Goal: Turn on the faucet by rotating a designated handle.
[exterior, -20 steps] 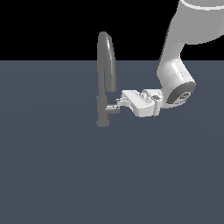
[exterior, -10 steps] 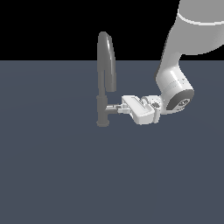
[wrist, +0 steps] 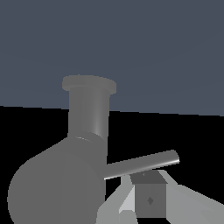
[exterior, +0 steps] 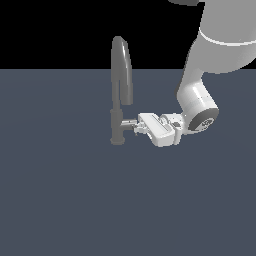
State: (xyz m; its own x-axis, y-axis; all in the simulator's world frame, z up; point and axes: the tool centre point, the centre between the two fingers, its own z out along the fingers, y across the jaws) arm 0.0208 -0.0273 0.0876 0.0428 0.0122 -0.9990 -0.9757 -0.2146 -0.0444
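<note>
Handle (exterior: pixel 129 121) juts from faucet (exterior: pixel 121 90) toward end effector (exterior: pixel 136 128), whose opening I cannot tell.

No readable text, labels, numbers or signs anywhere.

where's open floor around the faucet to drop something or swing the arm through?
Crowded only on the exterior view's right of the faucet, where the gripper sits at the handle with the arm behind it. Bare surface spans the exterior view's left of the faucet and the whole foreground below the base.
</note>
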